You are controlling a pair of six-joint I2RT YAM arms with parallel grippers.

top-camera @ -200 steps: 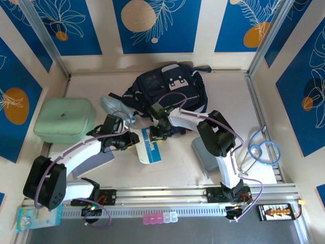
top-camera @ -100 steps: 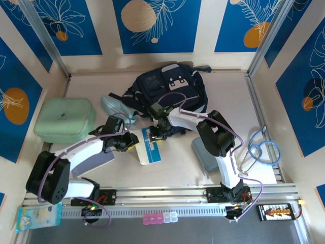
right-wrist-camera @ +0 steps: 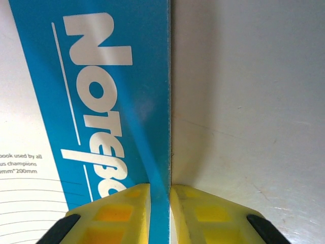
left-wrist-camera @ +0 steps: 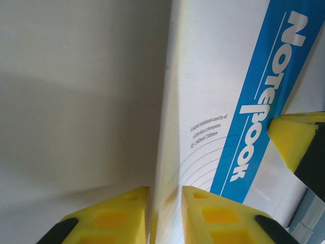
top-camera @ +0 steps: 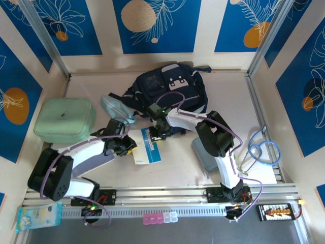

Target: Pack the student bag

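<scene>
The student bag (top-camera: 172, 87), dark navy with white patches, lies at the back centre of the table. In front of it a white notebook with a blue stripe (top-camera: 148, 147) sits between both arms. My left gripper (top-camera: 130, 148) is shut on the notebook's left edge; in the left wrist view the yellow fingers (left-wrist-camera: 122, 216) pinch the white cover (left-wrist-camera: 218, 86) at the gripper (left-wrist-camera: 166, 213). My right gripper (top-camera: 159, 133) is shut on the blue-striped edge (right-wrist-camera: 106, 101), with the cover clamped at the gripper (right-wrist-camera: 160, 213).
A mint-green case (top-camera: 65, 120) lies at the left and a grey-blue pouch (top-camera: 114, 105) beside the bag's strap. A grey book (top-camera: 97, 161) lies under the left arm and a grey case (top-camera: 203, 155) by the right arm. Blue looped tubing (top-camera: 264, 149) sits far right.
Both grippers have narrowed onto the notebook's edges. The left gripper has shifted slightly nearer, and the notebook's near corner has swung a little left.
</scene>
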